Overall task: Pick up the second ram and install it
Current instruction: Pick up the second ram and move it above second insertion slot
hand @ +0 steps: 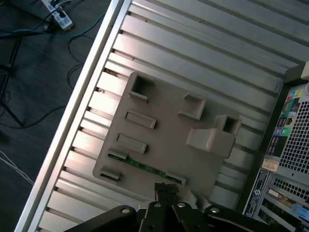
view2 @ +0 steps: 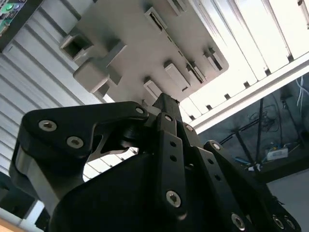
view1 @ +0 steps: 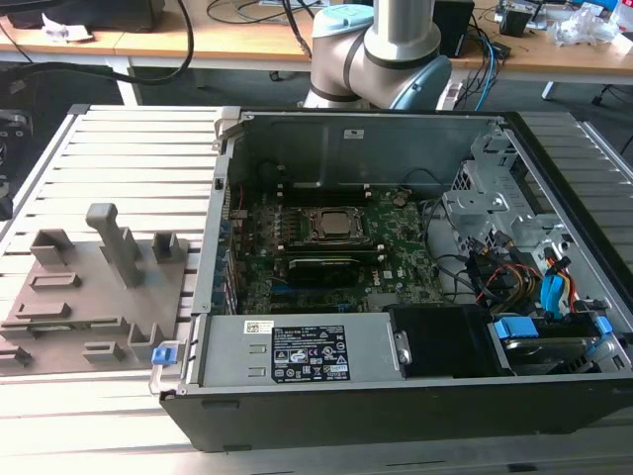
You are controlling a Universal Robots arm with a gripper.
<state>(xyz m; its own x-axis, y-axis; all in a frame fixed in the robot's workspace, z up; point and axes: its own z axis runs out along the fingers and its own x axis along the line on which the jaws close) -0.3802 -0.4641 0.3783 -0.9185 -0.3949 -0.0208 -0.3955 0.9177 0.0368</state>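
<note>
Fingers (hand: 160, 192) (view2: 166, 116) are held pressed together with nothing between them, pointed at the grey plastic tray (hand: 164, 130) in both wrist views. The second ram (hand: 145, 167), a thin green stick, is seen lying in a slot of that tray, well below the fingertips; it is not touched. In the exterior view, the arm (view1: 396, 40) is seen rising behind the open computer case (view1: 396, 401). The tray is set on the slatted metal counter (view1: 129, 148), at the exterior view's left of the case.

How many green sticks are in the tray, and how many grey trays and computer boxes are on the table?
Green ram stick in the tray: 1
Grey tray: 1
Open computer case: 1
Total: 3
</note>
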